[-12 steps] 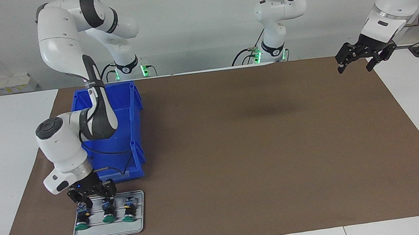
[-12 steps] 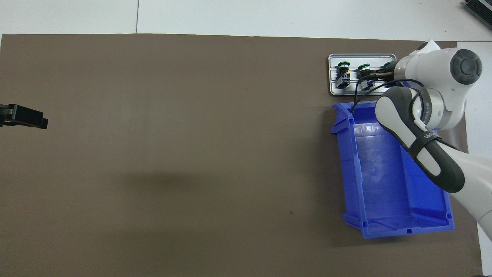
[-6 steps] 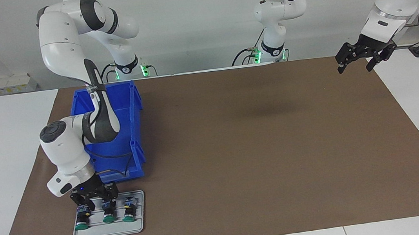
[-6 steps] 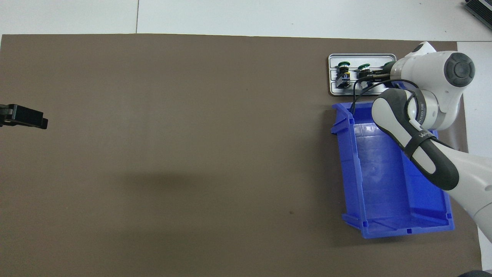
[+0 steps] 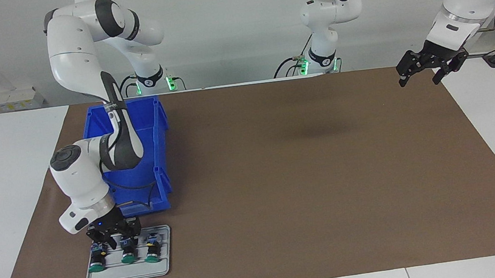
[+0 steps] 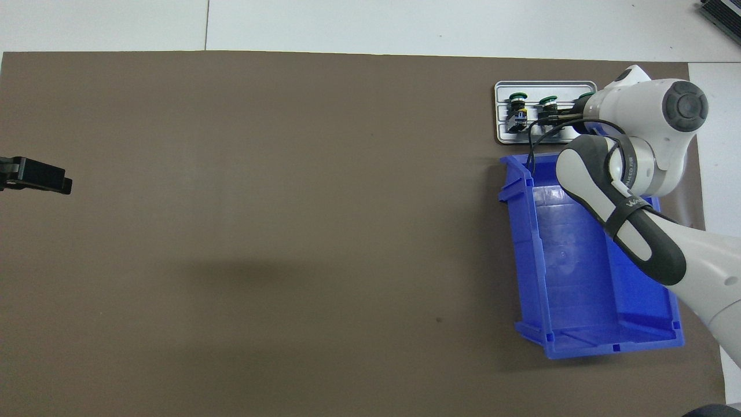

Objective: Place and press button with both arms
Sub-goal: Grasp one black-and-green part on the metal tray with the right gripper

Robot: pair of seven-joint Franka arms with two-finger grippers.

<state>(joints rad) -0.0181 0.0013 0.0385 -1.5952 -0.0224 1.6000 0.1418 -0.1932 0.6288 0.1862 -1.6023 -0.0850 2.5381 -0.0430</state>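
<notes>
Three green-capped buttons lie side by side on a grey tray (image 5: pixel 127 273). The one nearest the table's middle (image 5: pixel 152 252) carries a yellow mark. The plain button (image 5: pixel 96 266) lies at the tray's right-arm end, and only its green cap (image 6: pixel 586 95) peeks out from under the wrist in the overhead view. My right gripper (image 5: pixel 111 240) is open. It points down, low over the rear blocks of that button and the middle one (image 5: pixel 128 256). I cannot tell whether it touches them. My left gripper (image 5: pixel 423 73) is open and empty, waiting high over the table's left-arm end.
An empty blue bin (image 5: pixel 156 135) stands right beside the tray, nearer to the robots, and the right arm reaches over it. The tray (image 6: pixel 503 136) and bin (image 6: pixel 579 278) also show in the overhead view. A brown mat (image 5: pixel 303 174) covers the table.
The right gripper has come down closer to the buttons on the tray, and its wrist has turned more upright. The left arm has not moved.
</notes>
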